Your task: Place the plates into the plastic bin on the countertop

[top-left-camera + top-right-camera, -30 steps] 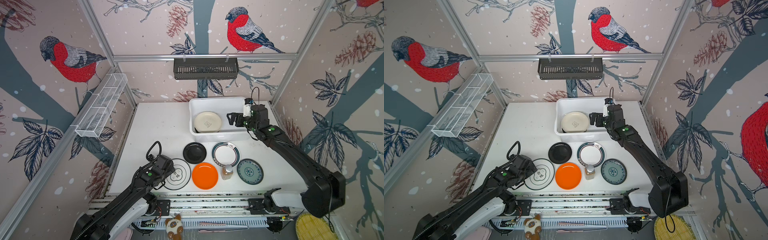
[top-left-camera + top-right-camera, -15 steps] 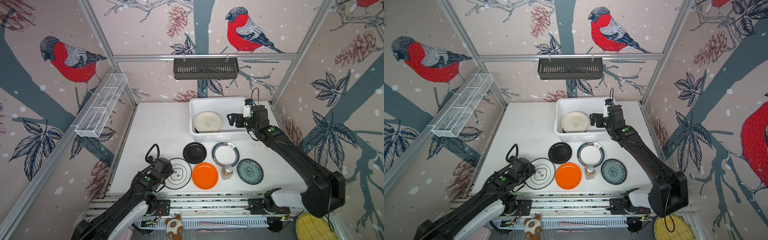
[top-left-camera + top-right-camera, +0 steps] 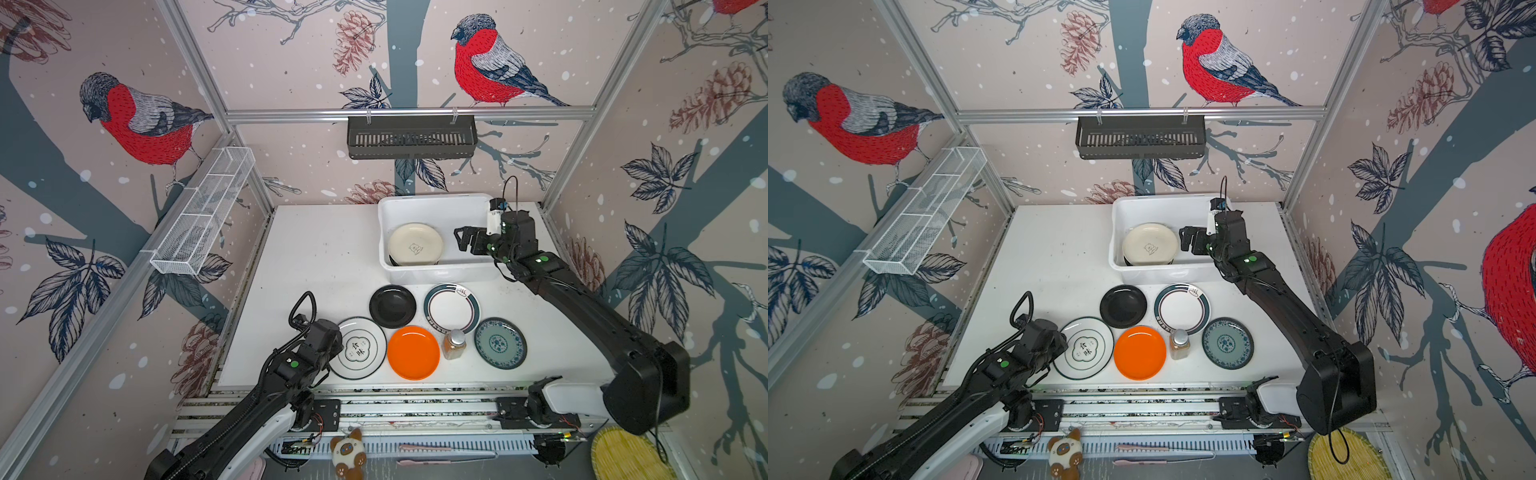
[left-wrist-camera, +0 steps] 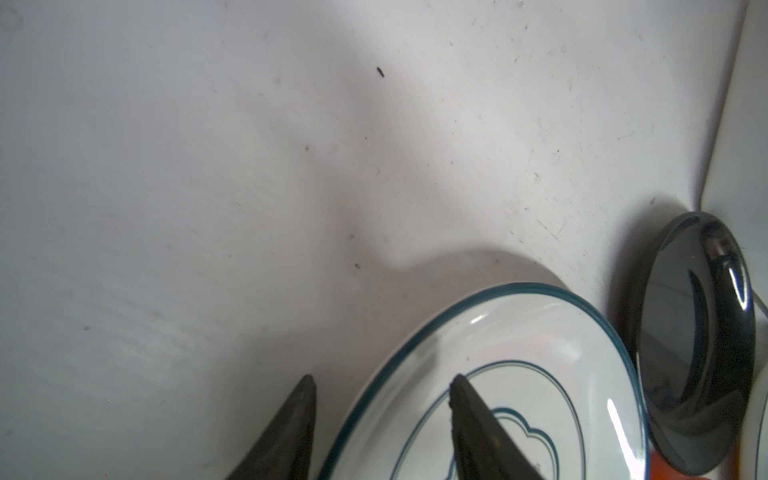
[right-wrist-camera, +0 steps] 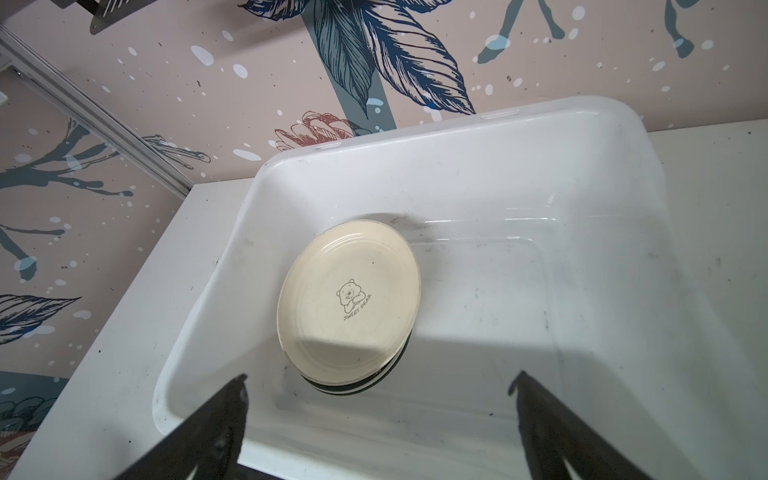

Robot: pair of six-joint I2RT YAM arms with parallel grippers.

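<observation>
My left gripper (image 4: 382,380) has dropped onto the emblem plate (image 3: 360,348) at 7 o'clock on the surface (image 3: 324,249). Its jaws are narrowing astride the rim but not yet clamped, so pickup looks imminent. At 1 o'clock, my right gripper (image 5: 380,375) hangs wide open over the plastic bin (image 3: 440,274), with the cream plate (image 3: 414,244) inside.

cream round plate (image 3: 414,244) with bear print, white plastic bin (image 3: 440,274), glossy black plate (image 3: 392,306), teal-banded white plate (image 3: 451,307), orange plate (image 3: 413,352), blue-green patterned plate (image 3: 500,343), amber bottle (image 3: 454,344)
</observation>
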